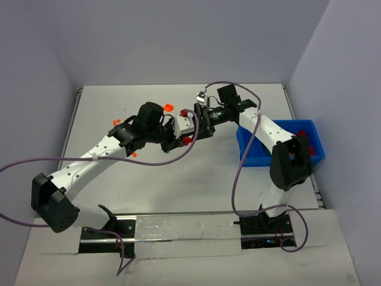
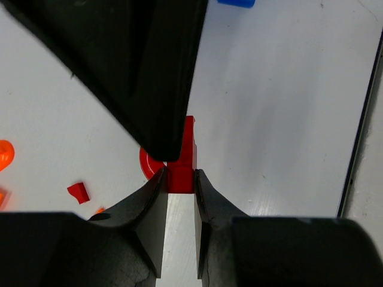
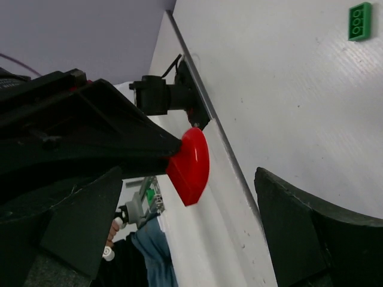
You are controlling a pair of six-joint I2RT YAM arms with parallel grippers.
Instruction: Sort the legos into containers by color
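My left gripper (image 1: 185, 142) is shut on a red lego (image 1: 188, 140) at the table's middle. In the left wrist view the fingertips (image 2: 157, 182) pinch the square red lego (image 2: 181, 174), with a round red part (image 2: 148, 165) behind it. My right gripper (image 1: 193, 126) is open and sits right over the left one. In the right wrist view its wide-apart fingers (image 3: 299, 233) flank the rounded red lego (image 3: 191, 162). The bright-blue bin (image 1: 255, 157) lies at the right and holds red legos (image 1: 304, 134).
Orange legos lie at the back left (image 1: 168, 107), (image 1: 116, 121) and under the left arm (image 1: 134, 154). A loose red piece (image 2: 78, 192) and an orange one (image 2: 3, 153) lie left of the left gripper. A green lego (image 3: 359, 21) lies on the table.
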